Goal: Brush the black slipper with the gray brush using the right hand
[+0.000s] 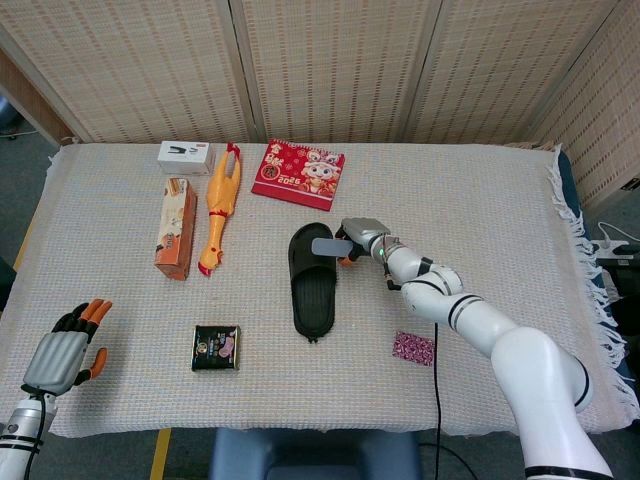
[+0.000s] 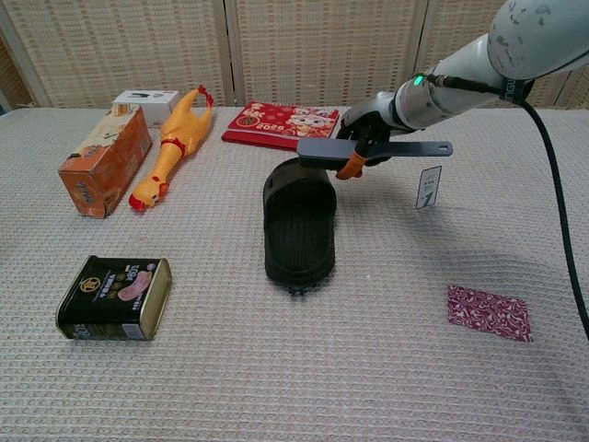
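The black slipper (image 1: 311, 276) (image 2: 299, 221) lies lengthwise at the table's middle, strap end away from me. My right hand (image 1: 362, 239) (image 2: 367, 125) grips the gray brush (image 2: 368, 150) (image 1: 329, 247) by its long flat handle, just right of the slipper's strap. The brush head reaches over the strap's right edge; whether it touches is unclear. A small white tag (image 2: 428, 188) dangles from the handle's far end. My left hand (image 1: 68, 348) hovers at the table's front left corner, fingers apart and holding nothing; only the head view shows it.
A yellow rubber chicken (image 2: 175, 145), an orange carton (image 2: 107, 161) and a white box (image 2: 145, 100) lie at the back left. A red packet (image 2: 282, 125) sits behind the slipper. A dark tin (image 2: 116, 297) lies front left, a patterned pouch (image 2: 489, 312) front right.
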Available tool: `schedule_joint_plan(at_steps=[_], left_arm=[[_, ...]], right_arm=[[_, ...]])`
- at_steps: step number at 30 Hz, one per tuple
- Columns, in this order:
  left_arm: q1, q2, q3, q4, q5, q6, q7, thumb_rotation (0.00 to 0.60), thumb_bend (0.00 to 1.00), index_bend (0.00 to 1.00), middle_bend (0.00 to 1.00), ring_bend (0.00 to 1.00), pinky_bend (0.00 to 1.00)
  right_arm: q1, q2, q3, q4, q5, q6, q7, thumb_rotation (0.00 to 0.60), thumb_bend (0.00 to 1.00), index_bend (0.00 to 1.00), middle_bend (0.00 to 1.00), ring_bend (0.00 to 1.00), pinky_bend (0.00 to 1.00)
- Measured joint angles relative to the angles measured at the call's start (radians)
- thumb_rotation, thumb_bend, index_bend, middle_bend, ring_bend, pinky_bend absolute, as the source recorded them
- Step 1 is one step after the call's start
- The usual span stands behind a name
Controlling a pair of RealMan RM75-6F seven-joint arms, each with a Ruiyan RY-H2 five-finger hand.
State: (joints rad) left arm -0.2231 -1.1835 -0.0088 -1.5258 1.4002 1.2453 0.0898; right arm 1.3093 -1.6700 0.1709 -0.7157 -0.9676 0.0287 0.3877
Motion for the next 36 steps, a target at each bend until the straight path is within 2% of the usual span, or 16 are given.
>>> schedule_joint_plan(at_steps=[7,14,23,26,28,29,31,33,36], left_arm=[[0.005,0.006,0.005,-0.004,0.007,0.007,-0.002,0.579,0.54,0.0,0.0,0.0,0.14],[0.002,0.0,0.009,-0.01,0.011,0.0,0.018,0.58,0.54,0.0,0.0,0.0,0.14],[-0.002,-0.017,0.008,-0.006,0.006,-0.004,0.046,0.589,0.54,0.0,0.0,0.0,0.14],[-0.001,-0.015,0.008,-0.008,0.007,-0.001,0.046,0.589,0.54,0.0,0.0,0.0,0.14],[0.0,-0.014,0.009,-0.008,0.006,-0.001,0.046,0.588,0.54,0.0,0.0,0.0,0.14],[0.0,-0.014,0.01,-0.009,0.007,-0.001,0.045,0.589,0.54,0.0,0.0,0.0,0.14],[-0.001,-0.015,0.011,-0.007,0.006,-0.005,0.044,0.59,0.54,0.0,0.0,0.0,0.14],[-0.005,-0.017,0.011,-0.007,0.006,-0.012,0.044,0.591,0.54,0.0,0.0,0.0,0.14],[-0.008,-0.022,0.013,-0.008,0.012,-0.014,0.051,0.595,0.54,0.0,0.0,0.0,0.14]], right_arm=[[0.015,-0.012,-0.026,0.006,0.003,-0.016,-0.006,0.6,0.79,0.91,0.72,0.77,0.93],[-0.028,0.044,-0.079,-0.046,0.001,0.034,-0.016,0.6,0.79,0.91,0.72,0.77,0.93],[-0.105,0.189,-0.111,-0.232,0.02,0.113,-0.031,0.6,0.79,0.9,0.72,0.77,0.93],[-0.139,0.245,-0.123,-0.317,0.015,0.139,-0.04,0.6,0.79,0.86,0.72,0.74,0.93],[-0.176,0.292,-0.137,-0.392,0.004,0.17,-0.05,0.6,0.79,0.81,0.72,0.7,0.92],[-0.197,0.312,-0.145,-0.425,-0.002,0.189,-0.056,0.6,0.79,0.72,0.68,0.66,0.88],[-0.245,0.344,-0.162,-0.486,-0.014,0.249,-0.071,0.6,0.79,0.54,0.54,0.55,0.78],[-0.287,0.349,-0.173,-0.505,-0.022,0.319,-0.088,0.6,0.79,0.4,0.44,0.46,0.72],[-0.361,0.323,-0.185,-0.488,-0.028,0.461,-0.12,0.6,0.79,0.32,0.37,0.38,0.69]])
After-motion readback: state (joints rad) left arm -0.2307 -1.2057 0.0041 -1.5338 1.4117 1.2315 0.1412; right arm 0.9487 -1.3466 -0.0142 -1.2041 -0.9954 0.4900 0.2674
